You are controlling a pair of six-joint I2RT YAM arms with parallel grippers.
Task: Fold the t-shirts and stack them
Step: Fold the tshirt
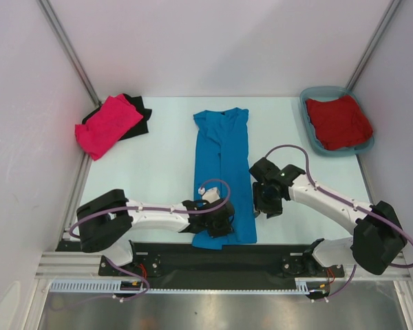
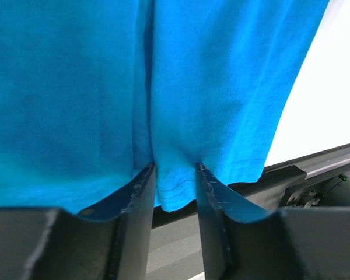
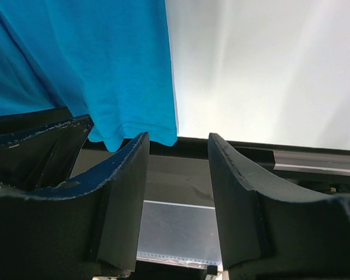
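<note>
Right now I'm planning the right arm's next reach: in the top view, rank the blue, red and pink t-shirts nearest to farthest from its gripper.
From the right gripper:
1. blue t-shirt, just left of it, mid-table.
2. red t-shirt, in the teal tub, far right corner.
3. pink t-shirt, far left corner, across the table.

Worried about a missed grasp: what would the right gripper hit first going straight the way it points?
Probably the white table top beside the blue t-shirt's edge, framed between the right gripper's open fingers. The bright blue cloth t-shirt's hem corner lies just outside them. Depth is unclear.
</note>
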